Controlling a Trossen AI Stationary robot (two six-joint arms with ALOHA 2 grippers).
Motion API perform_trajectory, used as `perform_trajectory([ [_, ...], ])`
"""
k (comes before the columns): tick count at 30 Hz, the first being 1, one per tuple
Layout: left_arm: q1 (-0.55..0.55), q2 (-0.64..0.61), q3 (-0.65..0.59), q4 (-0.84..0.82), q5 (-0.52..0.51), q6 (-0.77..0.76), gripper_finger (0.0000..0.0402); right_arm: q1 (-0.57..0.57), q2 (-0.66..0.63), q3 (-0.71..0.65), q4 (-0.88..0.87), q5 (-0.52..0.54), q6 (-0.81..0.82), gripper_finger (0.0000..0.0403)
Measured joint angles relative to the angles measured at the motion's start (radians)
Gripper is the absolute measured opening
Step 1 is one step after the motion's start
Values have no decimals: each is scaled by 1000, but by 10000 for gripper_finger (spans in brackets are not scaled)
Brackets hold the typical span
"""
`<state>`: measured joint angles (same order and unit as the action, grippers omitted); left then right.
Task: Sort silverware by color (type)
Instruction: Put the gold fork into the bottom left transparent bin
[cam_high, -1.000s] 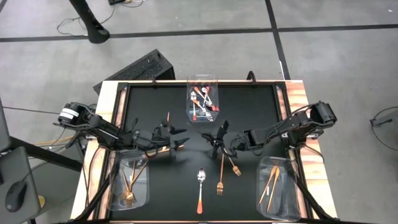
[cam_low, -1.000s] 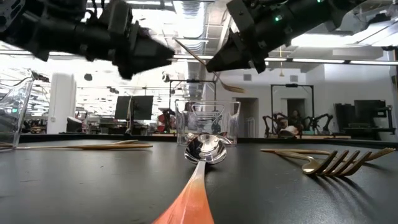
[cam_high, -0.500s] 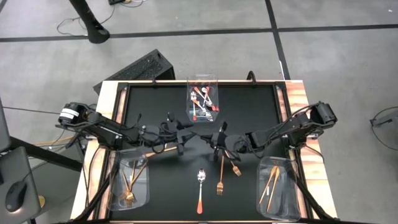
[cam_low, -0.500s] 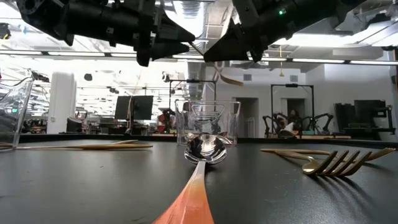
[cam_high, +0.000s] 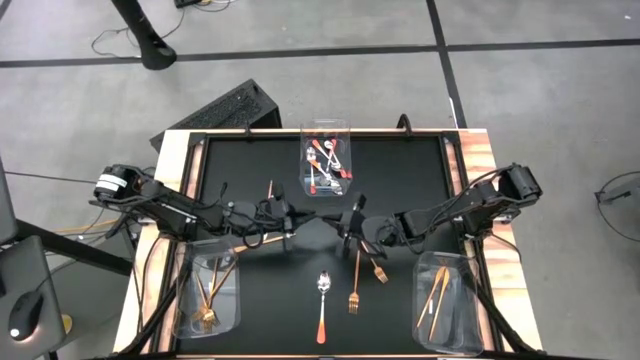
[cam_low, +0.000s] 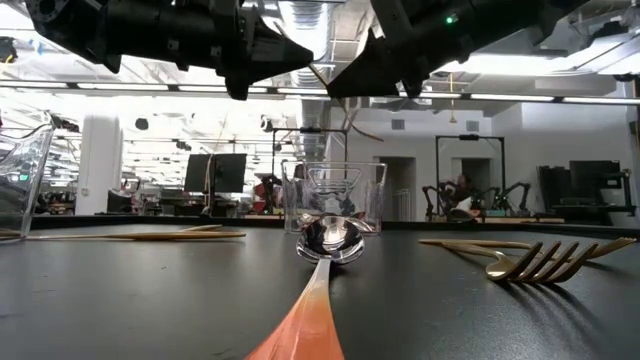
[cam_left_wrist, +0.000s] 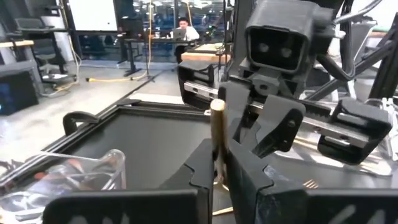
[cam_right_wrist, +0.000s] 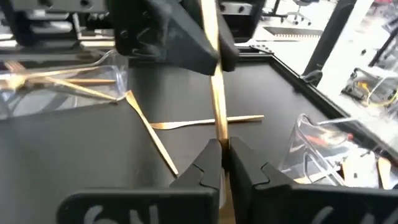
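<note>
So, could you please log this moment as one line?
phase: handover | left gripper: shut on gold utensil | right gripper: shut on same utensil | place: mid-air, centre

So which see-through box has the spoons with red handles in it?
The clear bin at the far middle edge of the table. It holds the red-handled spoons, while the two near-corner bins hold only gold pieces.

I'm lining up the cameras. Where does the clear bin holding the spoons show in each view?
High view: spoon bin at the table's far edge, centre.
Low view: picture centre.
Left wrist view: lower left corner.
Right wrist view: right side.
Shared landmark: the black mat.
</note>
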<state>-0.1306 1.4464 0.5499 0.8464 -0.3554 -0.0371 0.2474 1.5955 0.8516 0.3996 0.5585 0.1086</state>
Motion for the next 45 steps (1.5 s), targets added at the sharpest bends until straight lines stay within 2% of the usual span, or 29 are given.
perform_trajectory([
  [3,-2,-17,0,-52,-10,13,7,0,0,0,-6,34,57,60],
  [5,-6,-61,4,-195,-31,6,5,5,0,0,-5,71,75,78],
  [8,-15,-161,50,-567,-76,-49,5,10,0,2,-7,112,99,102],
  [13,-36,-307,203,-1191,-142,-239,6,-13,0,2,-19,122,164,132],
  [17,-58,-387,339,-1527,-18,-414,8,-40,0,2,-83,122,224,145],
  [24,-103,-482,526,-1848,271,-587,14,-62,1,1,-162,116,315,147],
  [28,-138,-508,542,-2042,353,-711,14,-59,4,1,-162,99,321,145],
  [31,-180,-520,492,-2113,404,-836,14,-49,4,1,-161,98,321,145],
  [33,-209,-517,439,-2104,479,-906,15,-43,4,1,-161,98,321,145],
  [38,-291,-511,288,-1973,632,-989,15,-45,5,1,-160,96,321,145],
  [41,-327,-511,204,-1849,670,-1023,15,-45,5,1,-162,94,320,145],
  [45,-360,-511,123,-1754,658,-1045,15,-45,5,1,-176,91,320,145],
])
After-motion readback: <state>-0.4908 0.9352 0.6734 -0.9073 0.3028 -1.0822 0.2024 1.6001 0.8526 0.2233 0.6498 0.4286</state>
